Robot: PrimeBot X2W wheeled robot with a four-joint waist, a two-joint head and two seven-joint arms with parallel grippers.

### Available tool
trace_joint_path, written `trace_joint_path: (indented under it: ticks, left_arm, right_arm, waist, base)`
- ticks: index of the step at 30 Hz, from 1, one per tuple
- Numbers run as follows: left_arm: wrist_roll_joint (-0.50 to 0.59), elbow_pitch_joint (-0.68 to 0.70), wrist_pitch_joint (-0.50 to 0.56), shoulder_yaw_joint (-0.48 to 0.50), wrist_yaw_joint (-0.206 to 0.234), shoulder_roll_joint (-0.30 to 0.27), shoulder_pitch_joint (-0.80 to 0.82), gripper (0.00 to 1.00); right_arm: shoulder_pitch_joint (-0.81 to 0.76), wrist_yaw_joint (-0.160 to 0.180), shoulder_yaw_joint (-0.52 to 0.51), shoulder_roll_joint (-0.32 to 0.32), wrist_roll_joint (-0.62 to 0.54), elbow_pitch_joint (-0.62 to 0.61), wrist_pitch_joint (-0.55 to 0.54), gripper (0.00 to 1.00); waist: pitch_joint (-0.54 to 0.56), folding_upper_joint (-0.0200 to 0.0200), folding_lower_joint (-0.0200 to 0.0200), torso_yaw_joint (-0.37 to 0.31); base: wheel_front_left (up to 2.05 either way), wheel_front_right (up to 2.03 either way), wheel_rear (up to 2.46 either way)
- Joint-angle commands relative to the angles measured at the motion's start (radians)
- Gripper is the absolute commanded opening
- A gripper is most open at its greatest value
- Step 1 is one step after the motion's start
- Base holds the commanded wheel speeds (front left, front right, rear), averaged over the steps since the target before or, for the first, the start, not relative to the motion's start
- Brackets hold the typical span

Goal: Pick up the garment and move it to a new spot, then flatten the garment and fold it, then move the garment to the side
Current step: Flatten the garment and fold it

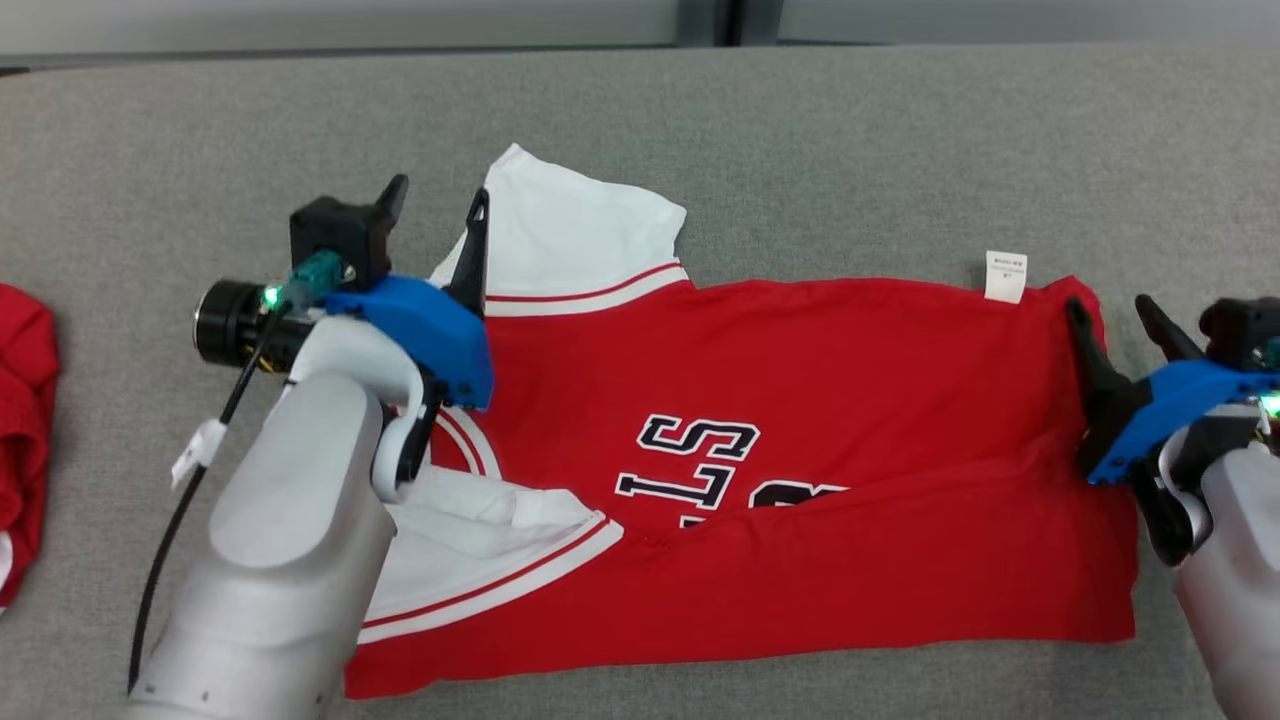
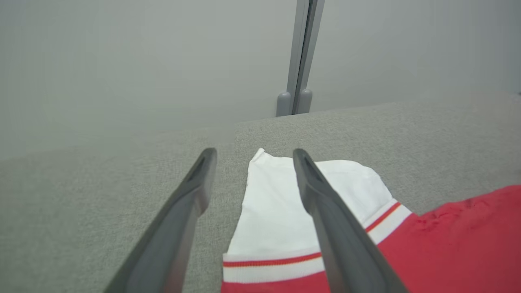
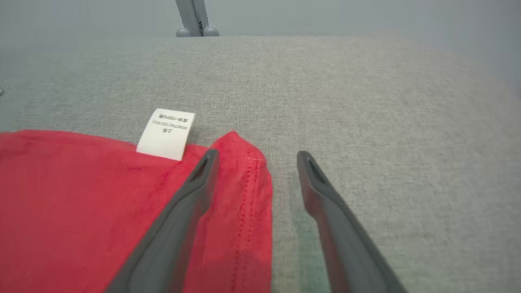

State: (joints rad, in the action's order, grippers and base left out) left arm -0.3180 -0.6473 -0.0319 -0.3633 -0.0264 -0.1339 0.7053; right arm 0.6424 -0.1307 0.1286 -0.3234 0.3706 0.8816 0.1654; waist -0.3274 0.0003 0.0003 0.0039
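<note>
Lying half-folded lengthwise on grey fabric-covered table (image 1: 850, 150): red cotton jersey with white sleeves (image 1: 800, 400). Left gripper (image 1: 440, 195) at upper sleeve, right gripper (image 1: 1110, 305) at hem corner, both wide open, empty, probably staged at opposite ends for next fold

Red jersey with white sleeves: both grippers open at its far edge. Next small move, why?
Probably lower the left gripper, close on the far white sleeve and fold it onto the red jersey. That sleeve juts past the far edge, while the near side lies folded over the black lettering. The right gripper is open at the hem corner, holding nothing.
</note>
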Motion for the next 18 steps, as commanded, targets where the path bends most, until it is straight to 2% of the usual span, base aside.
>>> trace_joint_path:
  ticks: [1, 5, 6, 7, 8, 9, 13, 18]
  left_arm:
    - [0.005, -0.008, 0.007, -0.001, -0.004, -0.008, 0.023, 1.00]
    - [0.009, -0.074, 0.057, -0.027, -0.045, -0.012, 0.128, 1.00]
    - [-0.003, -0.088, 0.068, -0.025, -0.056, -0.011, 0.152, 1.00]
    - [0.007, -0.104, 0.083, -0.038, -0.066, -0.022, 0.178, 1.00]
    - [0.008, -0.116, 0.095, -0.054, -0.078, -0.029, 0.201, 1.00]
    - [-0.012, -0.128, 0.112, -0.054, -0.087, -0.030, 0.217, 1.00]
    - [-0.037, -0.179, 0.185, -0.086, -0.102, -0.068, 0.301, 1.00]
    - [-0.139, -0.213, 0.265, -0.116, -0.106, -0.091, 0.352, 1.00]
  right_arm:
    - [0.019, 0.000, 0.009, -0.010, 0.004, 0.011, -0.007, 1.00]
    - [0.104, 0.000, 0.088, -0.015, 0.016, 0.066, -0.033, 1.00]
    - [0.118, 0.000, 0.104, -0.015, 0.023, 0.075, -0.031, 0.95]
    - [0.132, 0.000, 0.129, -0.014, 0.025, 0.079, -0.029, 0.72]
    - [0.144, 0.000, 0.150, -0.013, 0.033, 0.084, -0.025, 0.18]
    - [0.157, 0.000, 0.166, -0.012, 0.045, 0.085, -0.018, 0.00]
    - [0.207, 0.000, 0.231, -0.014, 0.087, 0.084, 0.018, 0.00]
    - [0.252, 0.000, 0.308, -0.002, 0.147, 0.066, 0.054, 0.00]
  waist:
    - [-0.025, -0.0003, -0.0003, 0.015]
    - [-0.075, -0.0003, -0.0003, 0.002]
    - [-0.086, -0.0003, -0.0003, -0.001]
    - [-0.098, -0.0003, -0.0003, -0.007]
    - [-0.106, -0.0003, -0.0003, -0.012]
    - [-0.118, -0.0003, -0.0003, -0.019]
    - [-0.156, -0.0003, -0.0003, -0.048]
    - [-0.191, -0.0003, -0.0003, -0.094]
  base:
    - [0.00, 0.00, 0.00]
    - [0.00, 0.00, 0.00]
    - [0.00, 0.00, 0.00]
    - [0.00, 0.00, 0.00]
    - [0.00, 0.00, 0.00]
    - [0.00, 0.00, 0.00]
    - [0.00, 0.00, 0.00]
    - [0.00, 0.00, 0.00]
